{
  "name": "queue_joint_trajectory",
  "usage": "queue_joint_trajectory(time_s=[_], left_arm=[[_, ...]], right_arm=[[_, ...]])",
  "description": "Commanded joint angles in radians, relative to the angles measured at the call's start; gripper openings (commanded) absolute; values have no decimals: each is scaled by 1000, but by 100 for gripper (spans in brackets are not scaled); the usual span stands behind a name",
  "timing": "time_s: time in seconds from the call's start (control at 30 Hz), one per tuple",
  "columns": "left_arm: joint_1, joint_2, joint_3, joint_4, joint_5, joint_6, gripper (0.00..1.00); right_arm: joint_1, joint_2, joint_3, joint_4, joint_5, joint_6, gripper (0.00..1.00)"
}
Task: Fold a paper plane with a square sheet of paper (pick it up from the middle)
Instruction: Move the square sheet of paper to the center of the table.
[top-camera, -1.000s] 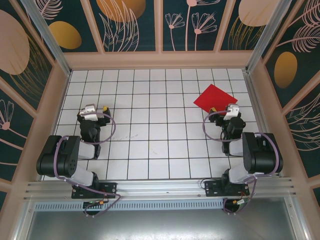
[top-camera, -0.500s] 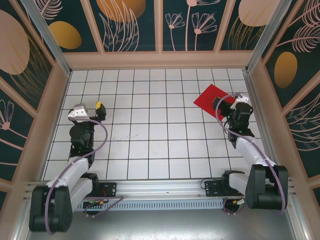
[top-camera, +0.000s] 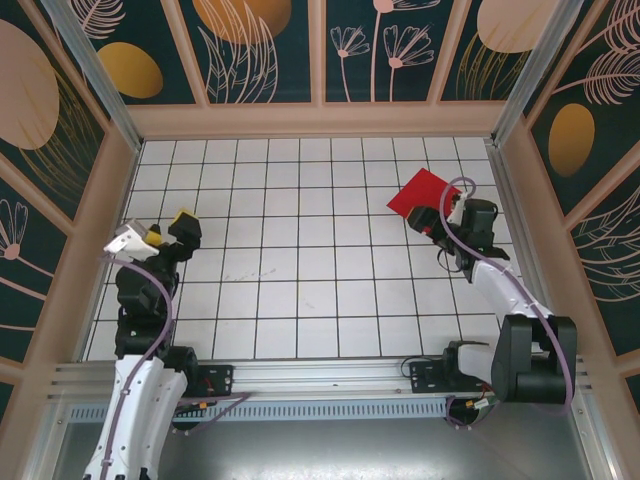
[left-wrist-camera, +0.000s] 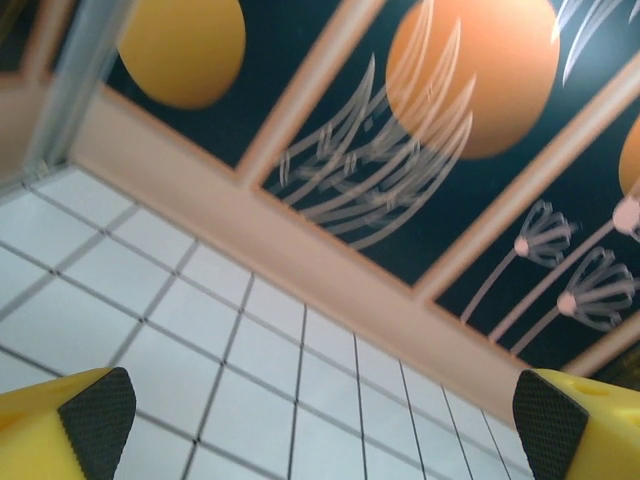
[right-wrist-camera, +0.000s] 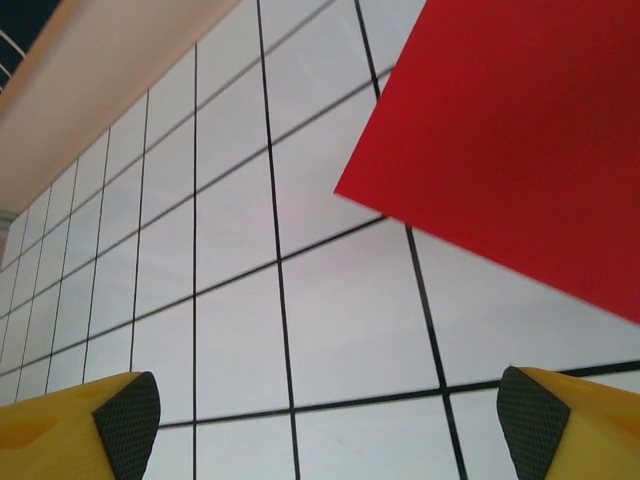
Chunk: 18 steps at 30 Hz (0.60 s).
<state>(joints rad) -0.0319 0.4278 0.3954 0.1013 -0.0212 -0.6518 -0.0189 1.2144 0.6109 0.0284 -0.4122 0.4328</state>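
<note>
The right gripper (right-wrist-camera: 325, 420), jaws wide apart, hangs just beside the red square sheet of paper (right-wrist-camera: 520, 140), and the left gripper (left-wrist-camera: 325, 410), jaws also apart, is far from it.

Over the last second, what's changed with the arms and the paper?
The right arm unfolded and reached forward, bringing the right gripper to the near edge of the square sheet of paper. The left arm rose and swung left, its left gripper now facing the back wall. Nothing was grasped; the sheet lies where it was.
</note>
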Motion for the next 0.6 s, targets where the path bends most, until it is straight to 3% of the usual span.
queue_joint_trajectory(time_s=[0.0,0.07,0.13,0.33,0.57], left_arm=[[4,47,81,-190,135,-37,99],[5,75,106,-229,156,-15,99],[4,103,115,-241,190,7,99],[4,189,124,-221,240,4,99],[4,208,97,-196,217,-9,99]], right_arm=[[21,51,39,-67,-73,9,84],[35,87,78,-105,-20,-21,79],[36,121,101,-109,97,-3,83],[20,394,325,-211,205,-12,81],[-15,668,555,-266,197,2,79]])
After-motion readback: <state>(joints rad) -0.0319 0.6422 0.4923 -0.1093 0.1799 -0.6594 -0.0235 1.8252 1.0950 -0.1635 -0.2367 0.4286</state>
